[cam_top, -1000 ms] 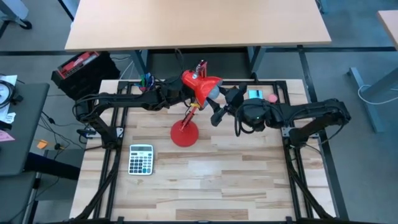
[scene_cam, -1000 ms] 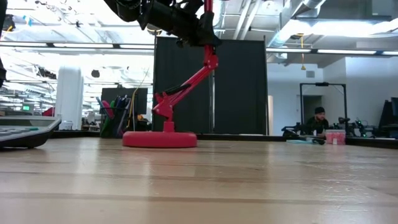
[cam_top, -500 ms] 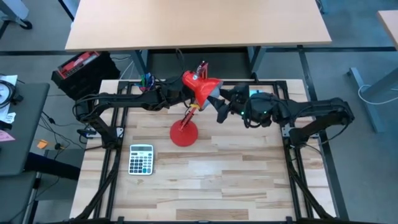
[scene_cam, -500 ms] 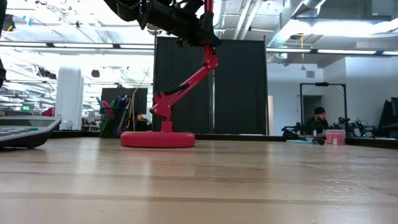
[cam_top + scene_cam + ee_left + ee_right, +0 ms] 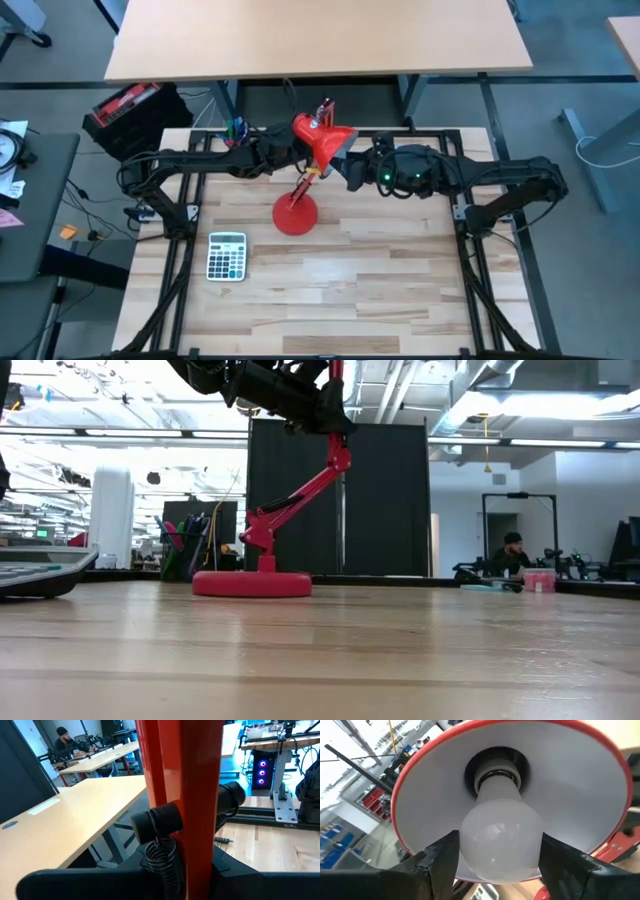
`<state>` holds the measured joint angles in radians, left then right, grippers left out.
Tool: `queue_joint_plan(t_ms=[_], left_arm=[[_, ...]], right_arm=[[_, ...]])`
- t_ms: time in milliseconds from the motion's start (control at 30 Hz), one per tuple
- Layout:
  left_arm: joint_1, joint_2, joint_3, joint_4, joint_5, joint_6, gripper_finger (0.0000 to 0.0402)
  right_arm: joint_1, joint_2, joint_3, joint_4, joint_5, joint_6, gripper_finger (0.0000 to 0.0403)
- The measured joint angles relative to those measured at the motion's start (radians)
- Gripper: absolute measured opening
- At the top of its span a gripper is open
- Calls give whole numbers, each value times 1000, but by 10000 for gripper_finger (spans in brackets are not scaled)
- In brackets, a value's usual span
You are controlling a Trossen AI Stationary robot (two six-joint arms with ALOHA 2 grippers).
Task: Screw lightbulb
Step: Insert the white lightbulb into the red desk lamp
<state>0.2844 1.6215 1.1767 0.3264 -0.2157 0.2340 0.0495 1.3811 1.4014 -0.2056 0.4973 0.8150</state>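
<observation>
A red desk lamp stands on its round base (image 5: 297, 215) mid-table, its cone shade (image 5: 325, 138) raised and facing the table's right. The pale lightbulb (image 5: 501, 837) sits inside the shade's white interior, its narrow base in the dark socket (image 5: 496, 769). My right gripper (image 5: 500, 857) reaches in from the right (image 5: 348, 166) and is shut on the bulb. My left gripper (image 5: 294, 152) comes from the left and is shut on the lamp's upper arm (image 5: 182, 795), just behind the shade. My left gripper pinches the lamp's red upper arm (image 5: 200, 845) between its two fingers, beside a black knob (image 5: 157, 820) and a coiled cable. The fingers come about level from the table's left and lie across the arm. The lamp stands on its base. My right gripper pinches the bulb's round glass end (image 5: 470, 845), one finger (image 5: 442, 862) on each side of its widest part. It comes about level from the table's right, pointing into the shade. The bulb is clear of the table, its base in the socket.
A calculator (image 5: 227, 256) lies near the table's left side, in front of the lamp. A cup of pens (image 5: 235, 130) stands at the far left. A large desk (image 5: 320, 40) lies beyond the far edge. A person (image 5: 513, 550) sits far back in the room.
My right gripper has rolled about the line it points along, its fingers staying at the shade's mouth, and has shifted slightly toward the shade. My left gripper and the lamp's arm have kept still.
</observation>
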Motion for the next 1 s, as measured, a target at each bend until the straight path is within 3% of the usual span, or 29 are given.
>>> queue_joint_plan(t_ms=[300,800,1000], left_arm=[[-1,0,-1,-2,0,1,59],[-3,1,0,-7,-6,0,59],[-3,1,0,-7,-6,-2,59]], right_arm=[[-11,-2,0,-5,-25,26,254],[-12,-20,0,-62,14,-345,256],[-12,-19,0,-67,27,-415,256]])
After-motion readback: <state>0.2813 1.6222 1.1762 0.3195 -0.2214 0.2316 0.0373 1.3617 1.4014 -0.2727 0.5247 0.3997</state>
